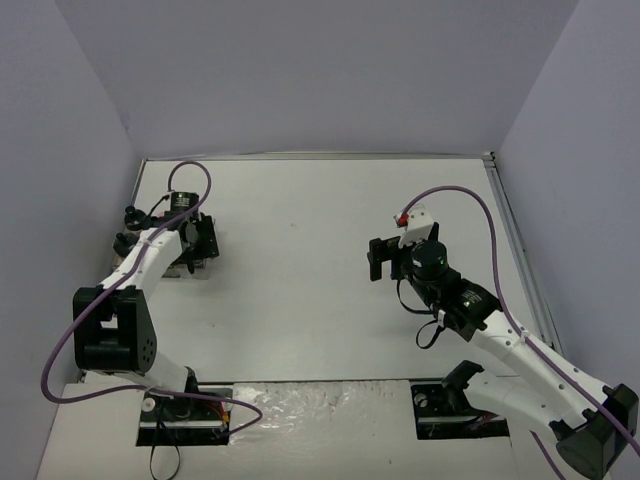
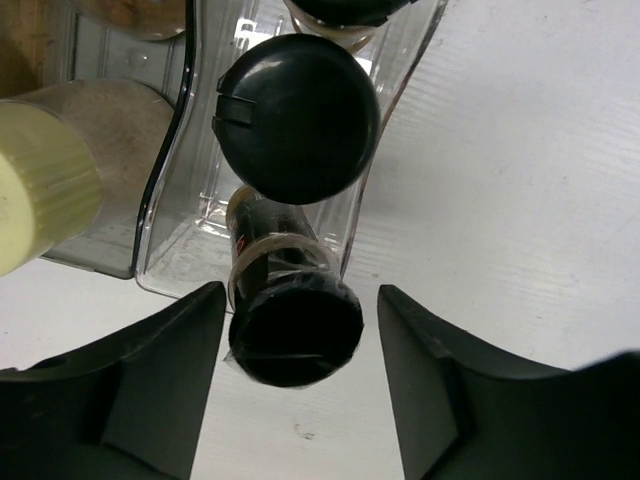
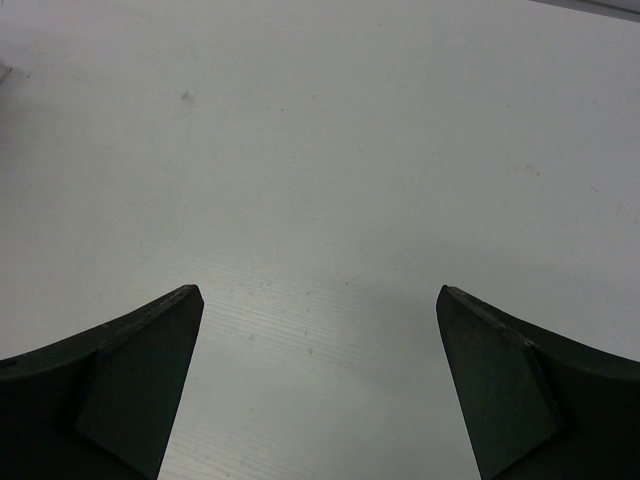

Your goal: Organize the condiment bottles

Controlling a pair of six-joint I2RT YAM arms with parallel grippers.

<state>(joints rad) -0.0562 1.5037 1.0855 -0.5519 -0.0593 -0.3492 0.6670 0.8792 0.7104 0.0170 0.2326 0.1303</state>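
Note:
In the left wrist view a black-capped jar (image 2: pixel 295 328) with dark contents stands at the near end of the clear tray (image 2: pixel 160 250), right between my left gripper's (image 2: pixel 300 295) fingers. The jaws are open: the left finger is almost at the jar and a gap shows on the right. A second black-capped jar (image 2: pixel 296 118) stands just behind it, and a third black cap (image 2: pixel 345 10) shows at the top edge. A pale-yellow-capped jar (image 2: pixel 40 195) with tan contents stands at the left. My right gripper (image 3: pixel 318 290) is open and empty over bare table.
In the top view my left gripper (image 1: pixel 198 243) is over the tray at the far left of the table, near the left wall. My right gripper (image 1: pixel 378 258) hovers right of centre. The tray's thin clear walls (image 2: pixel 395 120) stand close round the jars.

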